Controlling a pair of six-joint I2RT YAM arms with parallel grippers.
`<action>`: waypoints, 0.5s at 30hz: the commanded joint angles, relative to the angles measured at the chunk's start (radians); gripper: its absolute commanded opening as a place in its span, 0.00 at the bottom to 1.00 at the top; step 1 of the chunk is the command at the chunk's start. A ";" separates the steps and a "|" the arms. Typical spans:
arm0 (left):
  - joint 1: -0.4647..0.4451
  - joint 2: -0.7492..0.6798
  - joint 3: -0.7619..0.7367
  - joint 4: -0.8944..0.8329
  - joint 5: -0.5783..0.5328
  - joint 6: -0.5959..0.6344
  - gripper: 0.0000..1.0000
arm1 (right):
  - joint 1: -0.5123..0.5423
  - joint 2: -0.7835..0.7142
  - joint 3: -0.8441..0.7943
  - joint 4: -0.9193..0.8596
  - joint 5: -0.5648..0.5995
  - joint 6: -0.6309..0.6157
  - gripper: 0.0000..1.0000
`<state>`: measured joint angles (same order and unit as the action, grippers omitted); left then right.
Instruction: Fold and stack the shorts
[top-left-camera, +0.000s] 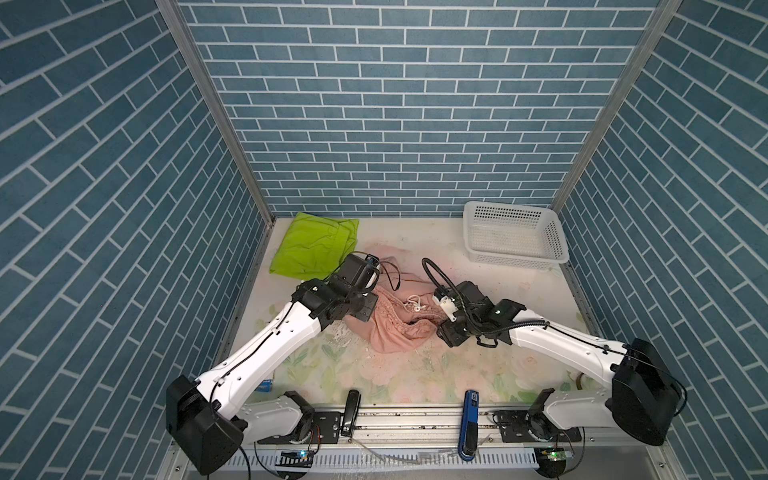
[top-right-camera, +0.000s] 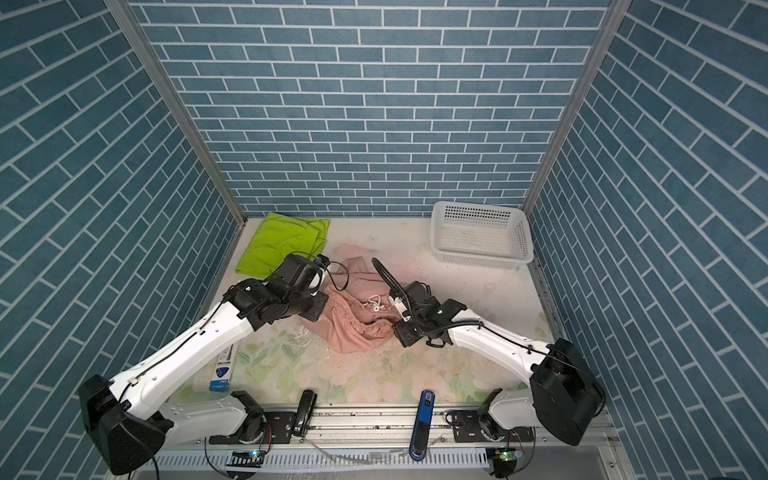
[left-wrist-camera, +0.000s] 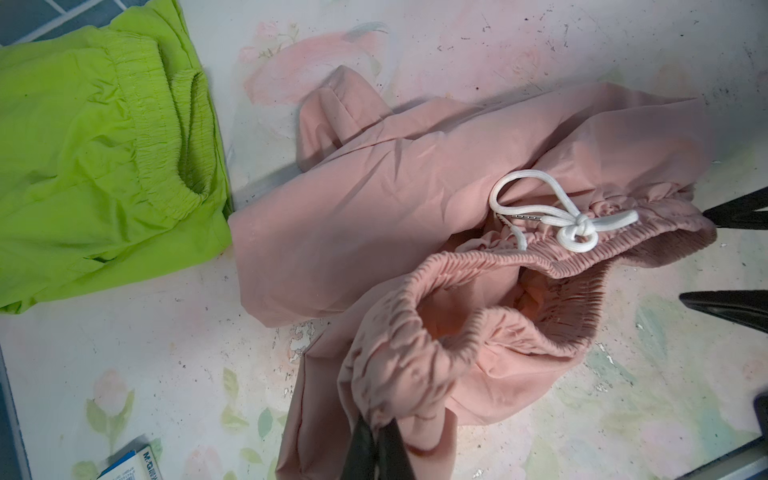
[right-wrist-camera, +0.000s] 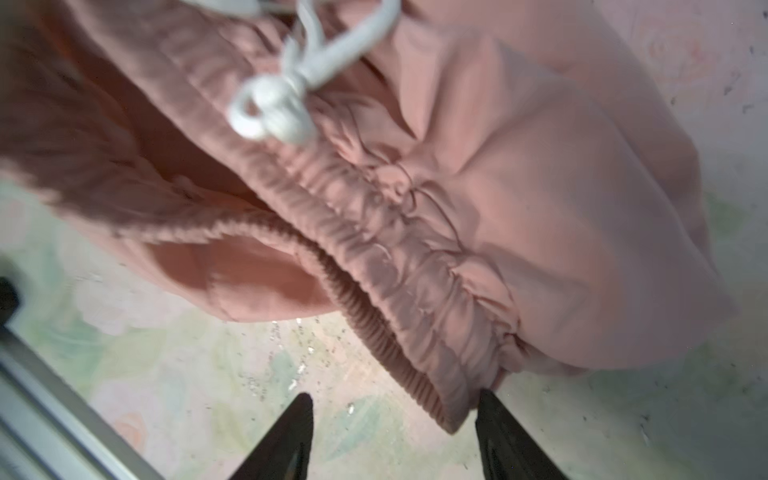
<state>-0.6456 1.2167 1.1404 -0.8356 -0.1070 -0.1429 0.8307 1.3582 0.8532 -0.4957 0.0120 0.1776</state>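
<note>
Left wrist view: left end effector (left-wrist-camera: 377, 434) clenched on the pink shorts' (left-wrist-camera: 374, 187) waistband, at the centre of the surface (top-left-camera: 415, 374). The right end effector (right-wrist-camera: 395, 415) is released, astride the waistband's other end. Green shorts (top-left-camera: 311, 245) lie folded at ten o'clock. Flattening is in hand. Next, I judge, the right must close there, then both spread it flat.

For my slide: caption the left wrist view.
Left end effector pinches the pink shorts by the waistband; green shorts lie folded.

Basket (top-left-camera: 519, 254), white, perforated: table's 1 o'clock corner.
Box (top-right-camera: 223, 368), blue-and-white: 8 o'clock edge.
Black stapler (top-left-camera: 350, 412): 6 o'clock, on front rail (top-left-camera: 407, 419).
Blue stapler (top-left-camera: 468, 422): 5 o'clock, same rail.
Table (top-left-camera: 415, 374): floral print, scuffed.
Walls (top-left-camera: 395, 104): blue brick pattern.
</note>
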 joint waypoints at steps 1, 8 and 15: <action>0.007 -0.015 0.036 -0.032 0.007 0.007 0.00 | 0.001 0.009 0.026 -0.035 0.199 -0.007 0.64; 0.006 -0.053 0.051 -0.056 0.023 0.007 0.00 | -0.003 0.029 0.032 0.085 0.215 -0.014 0.63; 0.010 -0.070 0.064 -0.082 -0.013 0.012 0.00 | 0.002 0.030 0.037 0.121 -0.022 -0.068 0.59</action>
<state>-0.6453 1.1591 1.1721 -0.8814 -0.0891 -0.1410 0.8291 1.4010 0.8558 -0.3882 0.1013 0.1638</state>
